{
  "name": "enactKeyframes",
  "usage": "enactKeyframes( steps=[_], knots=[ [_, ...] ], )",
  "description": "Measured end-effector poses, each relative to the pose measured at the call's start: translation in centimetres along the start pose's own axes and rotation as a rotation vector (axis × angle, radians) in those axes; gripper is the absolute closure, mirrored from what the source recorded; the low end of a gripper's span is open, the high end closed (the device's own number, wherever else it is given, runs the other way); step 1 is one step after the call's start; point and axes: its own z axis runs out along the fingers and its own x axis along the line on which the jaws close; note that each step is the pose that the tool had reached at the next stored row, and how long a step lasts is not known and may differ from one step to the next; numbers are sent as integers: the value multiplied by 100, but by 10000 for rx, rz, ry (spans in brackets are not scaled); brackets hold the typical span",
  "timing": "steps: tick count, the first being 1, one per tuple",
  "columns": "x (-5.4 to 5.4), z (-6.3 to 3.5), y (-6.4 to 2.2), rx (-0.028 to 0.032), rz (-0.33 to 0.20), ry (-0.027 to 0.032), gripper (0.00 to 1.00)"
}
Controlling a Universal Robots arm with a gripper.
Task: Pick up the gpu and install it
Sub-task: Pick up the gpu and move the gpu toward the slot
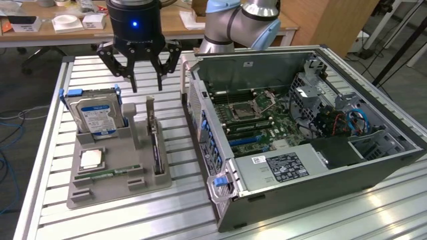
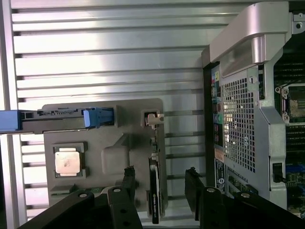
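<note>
On the exterior view's left, the hard drive [image 1: 99, 117] stands in the grey tray [image 1: 110, 197]. The gpu [image 1: 156, 150] stands on edge along the tray's case-side edge, its long axis running down that edge. My gripper [image 1: 147, 87] hovers wide open and empty above the gpu's end nearest my base, beside the open computer case [image 1: 267, 65].

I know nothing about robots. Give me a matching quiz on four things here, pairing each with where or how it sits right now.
Things:
1. gpu
2. hard drive
3. processor chip
4. gripper

States:
A. lies flat in the tray
B. hangs above the tray, jaws open
C. stands on edge in the tray, on the side nearest the case
D. stands upright with blue side rails

Pairs: 1-C, 2-D, 3-A, 4-B
</note>
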Motion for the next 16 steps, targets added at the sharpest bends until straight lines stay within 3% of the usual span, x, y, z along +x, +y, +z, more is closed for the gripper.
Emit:
enactKeyframes(
  steps=[16],
  knots=[
    [1,49,-2,-1,0,-1,45]
  ],
)
